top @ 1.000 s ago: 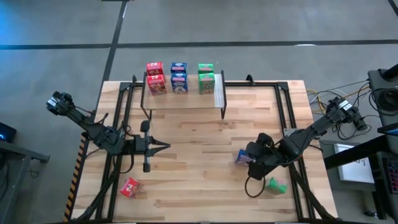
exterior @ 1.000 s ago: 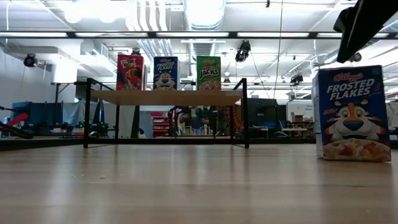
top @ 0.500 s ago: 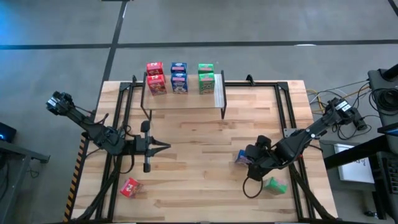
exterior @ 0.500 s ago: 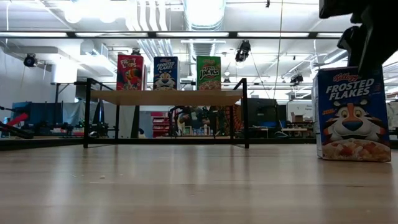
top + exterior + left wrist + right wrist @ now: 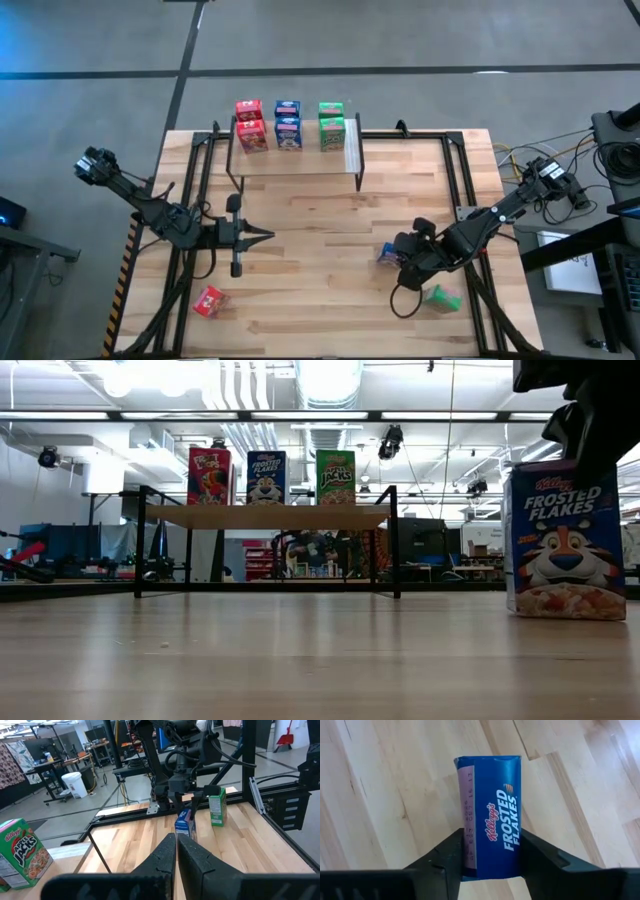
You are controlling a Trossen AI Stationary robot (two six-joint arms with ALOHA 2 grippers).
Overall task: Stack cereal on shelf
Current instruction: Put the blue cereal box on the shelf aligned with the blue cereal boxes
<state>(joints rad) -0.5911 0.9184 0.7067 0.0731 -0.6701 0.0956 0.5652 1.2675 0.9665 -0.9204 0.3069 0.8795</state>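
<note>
A blue Frosted Flakes box (image 5: 389, 254) stands upright on the tabletop right of centre, with my right gripper (image 5: 402, 250) above it, shut on it. It shows large in the low view (image 5: 565, 540). The shelf (image 5: 295, 160) stands at the far edge, with red (image 5: 250, 122), blue (image 5: 288, 122) and green (image 5: 332, 122) boxes on its top board. A red box (image 5: 209, 300) lies near the near-left edge. A green box (image 5: 442, 297) stands near the near-right edge. My left gripper (image 5: 268, 236) waits shut, left of centre. My right gripper pinches the blue box at its top end (image 5: 490, 845) between its two fingers (image 5: 451, 857), one on each broad face. The fingers come from above, pointing down. The box is upright; its bottom edge (image 5: 565, 617) is at the tabletop, and I cannot tell whether it is lifted.
Black rails (image 5: 205, 200) run along the table's left and right sides. Open wooden tabletop (image 5: 330, 220) lies between the shelf and the grippers. Cables and equipment (image 5: 600, 180) sit beyond the right edge.
My right gripper has come down onto the blue box's top and shifted slightly toward the table's near-left. In the low view the box's top edge now sits a little higher than before.
</note>
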